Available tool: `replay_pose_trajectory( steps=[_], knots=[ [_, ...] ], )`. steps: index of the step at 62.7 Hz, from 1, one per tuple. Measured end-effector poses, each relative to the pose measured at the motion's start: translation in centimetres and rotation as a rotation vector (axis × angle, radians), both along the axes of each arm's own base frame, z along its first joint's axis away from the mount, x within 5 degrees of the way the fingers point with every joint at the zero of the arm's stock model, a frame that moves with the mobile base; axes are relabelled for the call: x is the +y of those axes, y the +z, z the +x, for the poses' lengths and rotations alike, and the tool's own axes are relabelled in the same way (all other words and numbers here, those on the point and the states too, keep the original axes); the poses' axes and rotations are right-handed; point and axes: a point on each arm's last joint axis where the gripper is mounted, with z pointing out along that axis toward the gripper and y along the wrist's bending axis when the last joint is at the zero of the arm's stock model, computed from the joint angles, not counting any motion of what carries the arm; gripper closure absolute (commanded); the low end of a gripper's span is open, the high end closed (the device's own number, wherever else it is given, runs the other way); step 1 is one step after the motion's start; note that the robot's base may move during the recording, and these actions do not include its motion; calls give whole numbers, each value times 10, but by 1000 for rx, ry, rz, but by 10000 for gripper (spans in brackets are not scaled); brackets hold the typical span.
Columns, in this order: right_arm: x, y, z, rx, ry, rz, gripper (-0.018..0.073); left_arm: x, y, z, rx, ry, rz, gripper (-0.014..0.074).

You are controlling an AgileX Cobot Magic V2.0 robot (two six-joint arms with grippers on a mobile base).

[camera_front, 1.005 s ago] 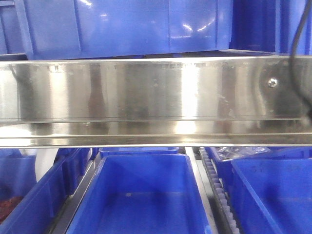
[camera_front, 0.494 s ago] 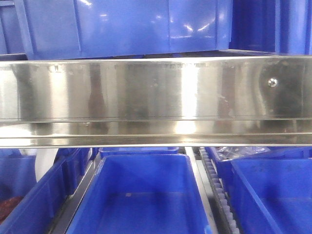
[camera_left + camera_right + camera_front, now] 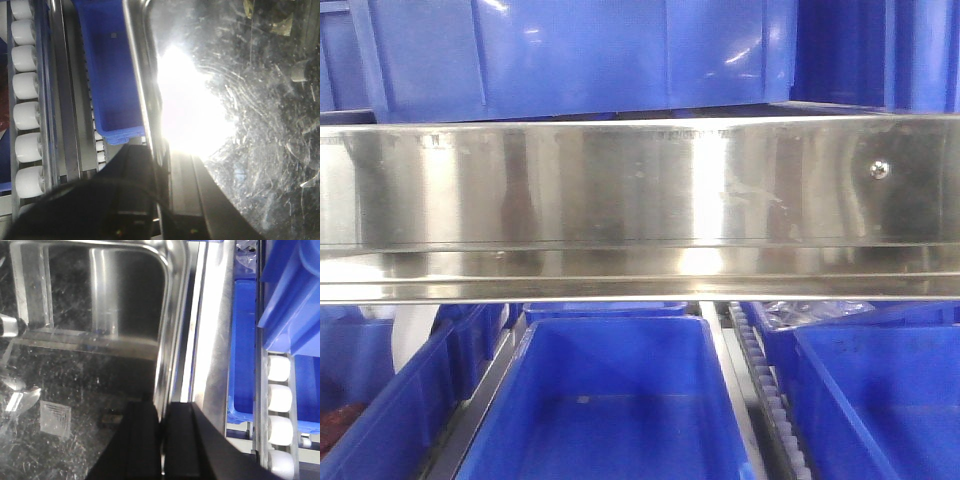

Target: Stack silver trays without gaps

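1. Both grippers pinch the rim of the silver tray (image 3: 75,365): right gripper (image 3: 162,440) at bottom centre of its view, left gripper (image 3: 162,200) likewise.
2. Silver tray fills the left of the right-wrist view and the right of the left-wrist view, beside a blue bin (image 3: 115,75).
3. Step, as judged: tray held two-handed for stacking. Next move calls for lowering it level with corners aligned, so it nests flush.

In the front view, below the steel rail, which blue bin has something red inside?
The lower-left bin, cut off by the picture's edge: dark red contents lie on its floor. The middle bin and the right bin show bare blue insides.
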Motion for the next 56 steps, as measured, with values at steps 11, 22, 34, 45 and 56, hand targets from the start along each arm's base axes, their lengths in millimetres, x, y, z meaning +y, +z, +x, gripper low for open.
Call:
replay_pose_trajectory(
  steps=[11,22,34,45,56],
  knots=[
    [0,0,0,0,0,0,504,0,0,0,0,0,0,645],
    [0,0,0,0,0,0,504,0,0,0,0,0,0,645],
    [0,0,0,0,0,0,504,0,0,0,1,-1,-2,645],
    [0,0,0,0,0,0,504,0,0,0,1,-1,-2,645],
    [0,0,0,0,0,0,504,0,0,0,1,-1,-2,645]
  ],
)
